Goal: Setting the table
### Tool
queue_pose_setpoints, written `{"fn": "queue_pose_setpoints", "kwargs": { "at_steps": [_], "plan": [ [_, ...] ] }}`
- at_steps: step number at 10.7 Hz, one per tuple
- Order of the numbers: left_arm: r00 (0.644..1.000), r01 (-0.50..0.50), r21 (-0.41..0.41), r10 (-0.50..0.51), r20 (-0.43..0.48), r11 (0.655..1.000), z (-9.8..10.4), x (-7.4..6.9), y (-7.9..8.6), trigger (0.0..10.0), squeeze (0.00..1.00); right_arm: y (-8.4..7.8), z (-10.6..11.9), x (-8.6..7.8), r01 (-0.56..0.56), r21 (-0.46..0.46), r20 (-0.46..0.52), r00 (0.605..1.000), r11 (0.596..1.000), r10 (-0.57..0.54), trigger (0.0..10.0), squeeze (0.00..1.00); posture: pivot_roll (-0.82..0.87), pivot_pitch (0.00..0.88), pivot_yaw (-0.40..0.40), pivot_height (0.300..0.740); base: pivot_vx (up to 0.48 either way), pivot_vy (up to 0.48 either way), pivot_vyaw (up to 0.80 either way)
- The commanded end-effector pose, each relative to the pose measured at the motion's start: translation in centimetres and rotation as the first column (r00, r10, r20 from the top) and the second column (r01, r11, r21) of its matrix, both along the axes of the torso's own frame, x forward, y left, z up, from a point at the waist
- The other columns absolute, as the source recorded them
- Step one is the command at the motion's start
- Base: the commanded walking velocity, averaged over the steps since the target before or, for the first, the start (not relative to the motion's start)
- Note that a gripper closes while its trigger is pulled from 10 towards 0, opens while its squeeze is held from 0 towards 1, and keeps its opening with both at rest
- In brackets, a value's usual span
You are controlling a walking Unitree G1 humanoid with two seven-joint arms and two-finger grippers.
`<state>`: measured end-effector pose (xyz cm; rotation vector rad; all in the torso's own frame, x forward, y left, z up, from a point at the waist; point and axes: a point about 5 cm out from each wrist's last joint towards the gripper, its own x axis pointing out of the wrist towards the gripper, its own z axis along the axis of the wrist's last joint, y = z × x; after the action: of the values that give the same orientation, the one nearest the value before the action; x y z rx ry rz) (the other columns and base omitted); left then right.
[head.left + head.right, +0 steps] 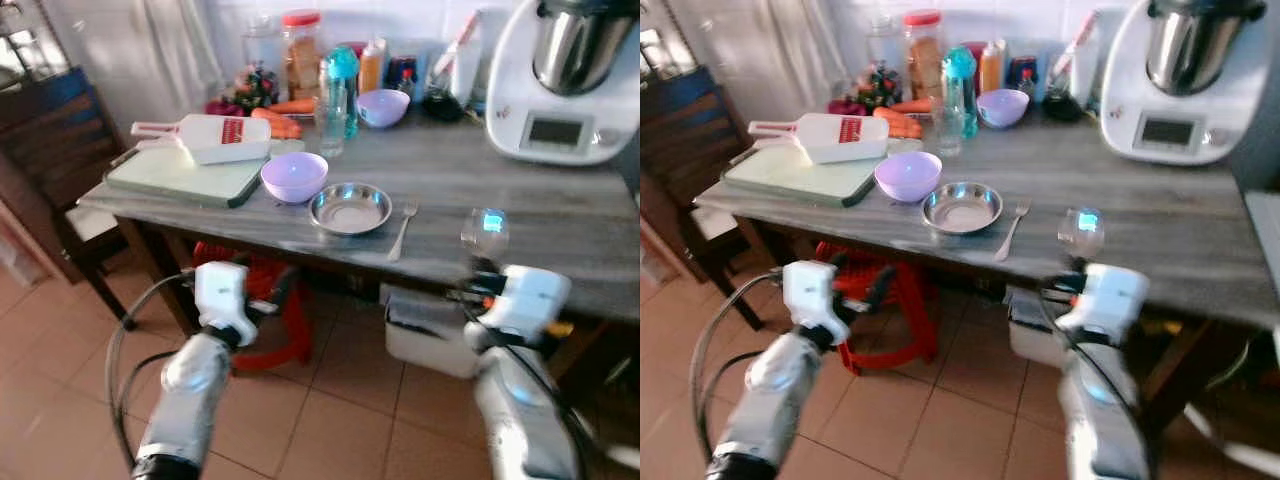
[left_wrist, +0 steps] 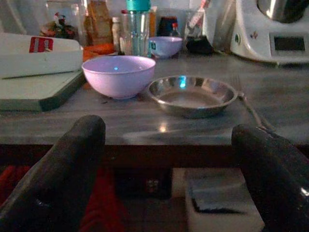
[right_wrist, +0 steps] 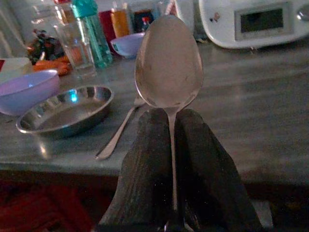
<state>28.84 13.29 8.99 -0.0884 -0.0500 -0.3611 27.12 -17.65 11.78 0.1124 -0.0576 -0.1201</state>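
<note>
1. A grey wooden table (image 1: 560,215) is seen ahead, with tiled floor below it.
2. A white kitchen machine (image 1: 560,85) with a steel bowl is stood at the table's far right corner.
3. A pale green cutting board (image 1: 185,175) is laid at the left end, with a white slicer (image 1: 205,135) resting on it.
4. A lilac bowl (image 1: 294,176) is placed just beside the board, and a steel plate (image 1: 350,208) is set next to it on the right.
5. A fork (image 1: 402,230) is laid just right of the plate, near the table's front edge.
6. A spoon (image 3: 169,63) is clamped by its handle between the closed fingers of the right gripper (image 3: 173,125), bowl upright, held before the table edge to the right of the fork.
7. The left gripper (image 2: 169,159) is held spread apart and empty, before the table edge, facing the bowl and plate.
</note>
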Motion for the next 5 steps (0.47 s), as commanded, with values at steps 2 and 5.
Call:
{"fn": "queue_pose_setpoints", "kwargs": {
  "at_steps": [2, 5],
  "plan": [
    [0.999, 0.032, 0.004, -0.032, 0.013, 0.999, 0.38, 0.15, -0.55, 10.0, 0.00, -0.65, 0.31, -0.11, 0.023, -0.005, 0.014, 1.000, 1.000, -0.023, 10.0, 0.00, 0.02, 0.001, 0.101, 0.740, 0.000, 0.412, -0.61],
    [0.999, 0.035, 0.007, -0.035, 0.014, 0.999, 0.39, 0.19, -0.58, 10.0, 0.00, -0.66, 0.35, -0.05, 0.024, -0.007, 0.017, 1.000, 1.000, -0.024, 10.0, 0.00, 0.03, 0.000, 0.100, 0.740, 0.000, 0.415, 0.00]
  ]
}}
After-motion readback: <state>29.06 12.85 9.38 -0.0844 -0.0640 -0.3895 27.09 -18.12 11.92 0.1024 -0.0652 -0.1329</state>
